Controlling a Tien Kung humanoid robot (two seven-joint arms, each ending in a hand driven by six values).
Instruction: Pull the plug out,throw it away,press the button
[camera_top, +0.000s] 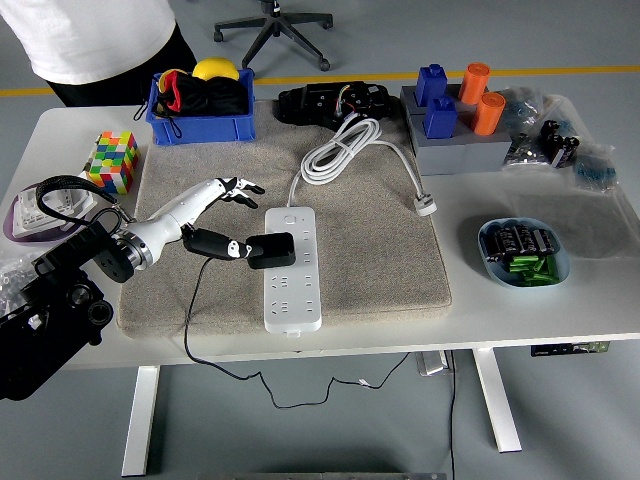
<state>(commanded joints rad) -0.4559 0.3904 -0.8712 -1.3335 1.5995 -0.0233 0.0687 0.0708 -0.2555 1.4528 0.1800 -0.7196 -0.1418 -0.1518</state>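
Note:
A white power strip (291, 268) lies lengthwise on the beige mat (360, 250). A black plug adapter (271, 250) sits in its left side, its thin black cable running off the table's front edge. The strip's button end (289, 214) faces the far side, with its own white cord (342, 148) coiled behind. My left hand (232, 215) reaches in from the left with fingers spread. Its thumb (212, 243) touches the adapter's left edge, the other fingers hover just beyond it. The right hand is out of view.
A blue bin (198, 105) with dark items and a yellow ball stands at the back left. A colour cube (112, 161) sits on the left. A grey block with blue and orange pieces (455, 120) is at the back right. A blue bowl of batteries (523, 251) is on the right. A person in white stands at the top left.

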